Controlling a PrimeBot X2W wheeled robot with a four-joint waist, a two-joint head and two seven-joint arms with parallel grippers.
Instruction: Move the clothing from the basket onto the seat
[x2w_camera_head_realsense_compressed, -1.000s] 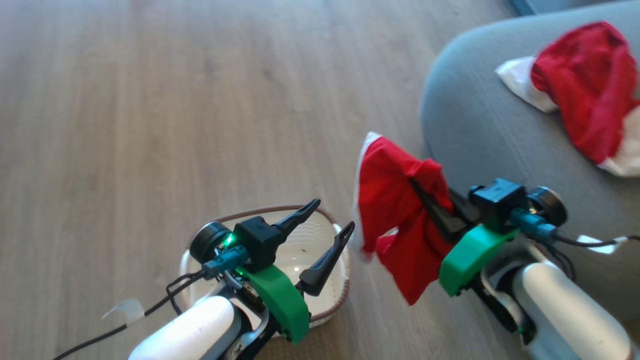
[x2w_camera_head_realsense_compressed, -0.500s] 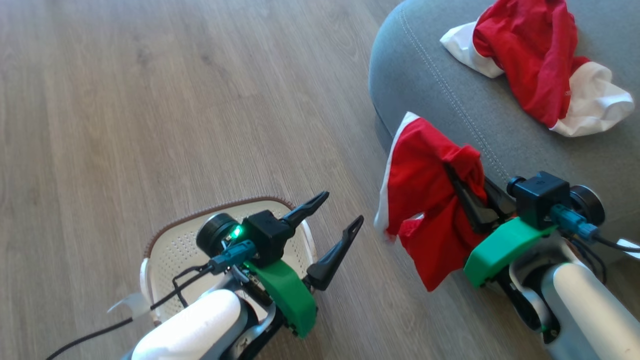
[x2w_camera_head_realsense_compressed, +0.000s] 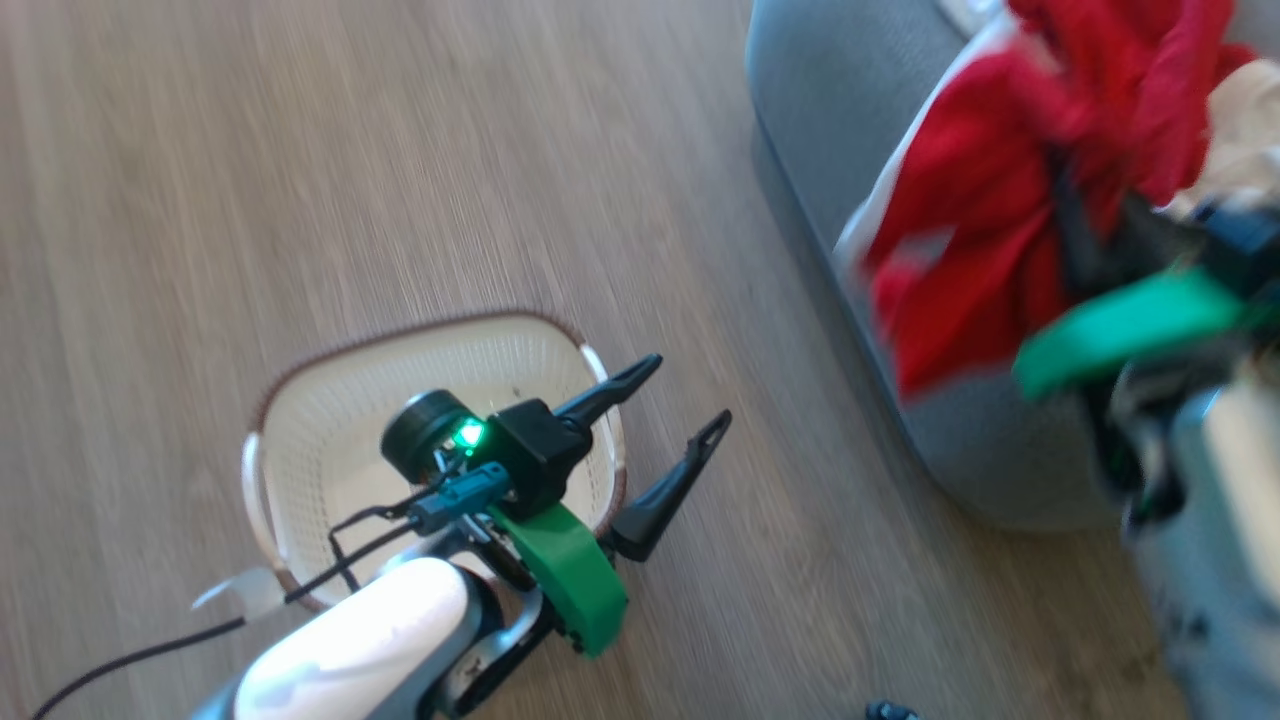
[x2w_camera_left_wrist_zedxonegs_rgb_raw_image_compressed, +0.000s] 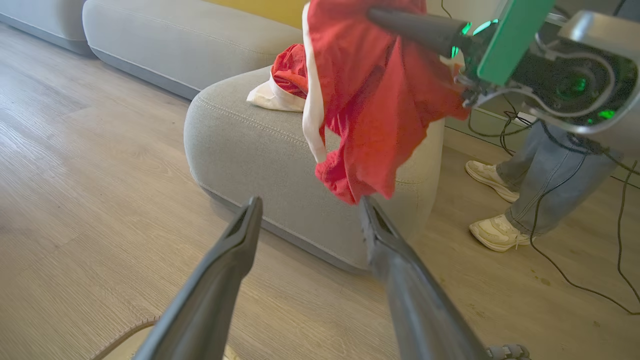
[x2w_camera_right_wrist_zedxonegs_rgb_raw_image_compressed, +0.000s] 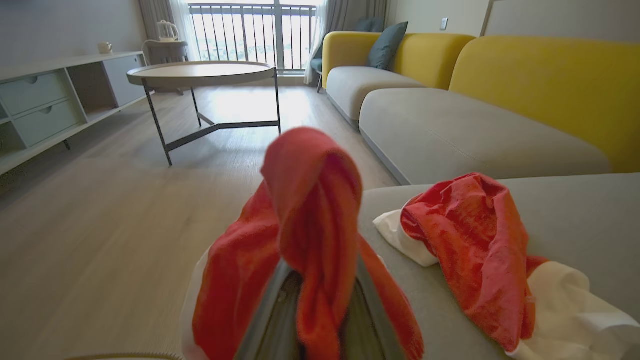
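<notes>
The cream perforated basket (x2w_camera_head_realsense_compressed: 300, 400) stands on the wood floor, its inside showing bare around my left arm. Above the basket's right end my left gripper (x2w_camera_head_realsense_compressed: 690, 392) is open and holds nothing; its spread fingers (x2w_camera_left_wrist_zedxonegs_rgb_raw_image_compressed: 220, 270) point toward the seat. My right gripper (x2w_camera_head_realsense_compressed: 1075, 215), blurred, is shut on a red garment with white trim (x2w_camera_head_realsense_compressed: 960, 240). That garment hangs in the air at the rounded edge of the grey seat (x2w_camera_head_realsense_compressed: 820, 110) and drapes over the fingers (x2w_camera_right_wrist_zedxonegs_rgb_raw_image_compressed: 267, 315). Another red garment (x2w_camera_right_wrist_zedxonegs_rgb_raw_image_compressed: 465, 240) and a white cloth (x2w_camera_right_wrist_zedxonegs_rgb_raw_image_compressed: 565, 305) lie on the seat (x2w_camera_right_wrist_zedxonegs_rgb_raw_image_compressed: 575, 215).
A person's feet in pale shoes (x2w_camera_left_wrist_zedxonegs_rgb_raw_image_compressed: 492, 175) stand beside the seat, with cables (x2w_camera_left_wrist_zedxonegs_rgb_raw_image_compressed: 575, 270) trailing on the floor. Beyond are a round table (x2w_camera_right_wrist_zedxonegs_rgb_raw_image_compressed: 200, 72), a yellow-backed sofa (x2w_camera_right_wrist_zedxonegs_rgb_raw_image_compressed: 540, 65) and a low sideboard (x2w_camera_right_wrist_zedxonegs_rgb_raw_image_compressed: 40, 95). Open wood floor lies to the left.
The head camera has shifted. My right gripper has carried the red garment toward the seat, level with its edge. The left gripper stays open over the basket.
</notes>
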